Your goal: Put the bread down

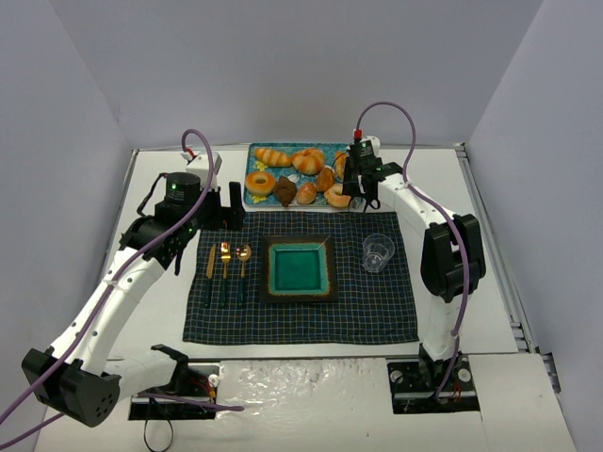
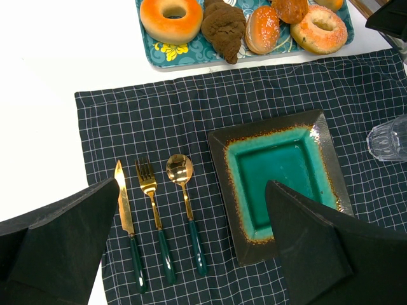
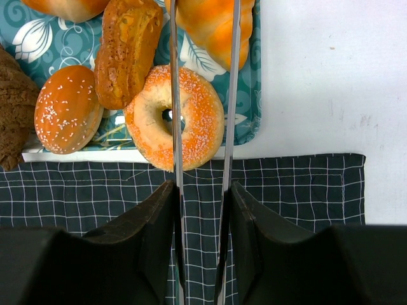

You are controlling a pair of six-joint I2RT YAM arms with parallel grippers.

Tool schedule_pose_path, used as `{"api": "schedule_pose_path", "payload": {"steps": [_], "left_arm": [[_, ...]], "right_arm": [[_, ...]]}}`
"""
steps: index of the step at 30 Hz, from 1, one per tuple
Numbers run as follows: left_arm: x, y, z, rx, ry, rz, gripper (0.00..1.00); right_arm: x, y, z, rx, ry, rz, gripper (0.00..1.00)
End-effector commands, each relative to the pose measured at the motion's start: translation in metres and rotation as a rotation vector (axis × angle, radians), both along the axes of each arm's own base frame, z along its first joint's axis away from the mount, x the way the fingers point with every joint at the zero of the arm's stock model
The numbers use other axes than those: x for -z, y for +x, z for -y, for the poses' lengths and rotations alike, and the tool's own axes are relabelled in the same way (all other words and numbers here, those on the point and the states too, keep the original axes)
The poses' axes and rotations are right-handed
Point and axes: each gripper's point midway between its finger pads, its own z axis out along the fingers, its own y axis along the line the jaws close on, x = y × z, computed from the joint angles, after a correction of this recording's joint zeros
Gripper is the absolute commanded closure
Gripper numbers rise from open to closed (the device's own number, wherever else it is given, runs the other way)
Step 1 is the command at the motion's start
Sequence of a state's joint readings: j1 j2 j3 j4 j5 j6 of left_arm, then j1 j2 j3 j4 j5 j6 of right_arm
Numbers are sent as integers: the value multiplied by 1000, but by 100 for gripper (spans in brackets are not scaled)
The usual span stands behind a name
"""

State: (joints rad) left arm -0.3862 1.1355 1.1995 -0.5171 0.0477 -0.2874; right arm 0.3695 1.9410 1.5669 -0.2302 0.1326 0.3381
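Note:
A teal patterned tray [image 1: 249, 201] at the back holds several breads. My right gripper [image 1: 361, 185] is shut on metal tongs [image 3: 173, 95], whose two blades reach over a sugared orange donut [image 3: 198, 124] at the tray's near right corner. One blade crosses the donut's hole, the other its right edge. The donut lies on the tray. A square teal plate [image 1: 299, 268] with a dark rim sits empty on the dark checked placemat [image 1: 301, 320]. My left gripper [image 1: 221, 207] is open and empty above the placemat's left part, over the cutlery [image 2: 156, 210].
A clear glass [image 1: 378, 252] stands right of the plate. A gold knife, fork and spoon with green handles lie left of it. The tray [image 3: 25, 38] also holds a seeded bun [image 3: 67, 108], a brown pastry [image 3: 127, 51], a chocolate croissant [image 2: 222, 25] and a glazed donut [image 2: 172, 16].

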Motion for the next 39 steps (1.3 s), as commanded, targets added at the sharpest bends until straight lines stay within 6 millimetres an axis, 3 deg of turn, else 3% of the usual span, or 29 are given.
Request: {"api": "schedule_pose_path", "payload": {"steps": [1,10,23,31,39], "left_arm": [[-21,10,5,10,-17,84,3],[-20,10,5,9,-16,83,3],[-20,10,5,10,-13,82,3],[-18,10,6,12,-10,77,3],[-17,10,6,11,-6,76,3]], "right_arm": [[-58,9,-2,21,28,132,100],[-97,6,3,30,40,206,100],[-122,-2,2,16,66,244,100],[-164,-34,0,-37,143,297,100],[-174,-76,-20,-126,215,290,100]]}}
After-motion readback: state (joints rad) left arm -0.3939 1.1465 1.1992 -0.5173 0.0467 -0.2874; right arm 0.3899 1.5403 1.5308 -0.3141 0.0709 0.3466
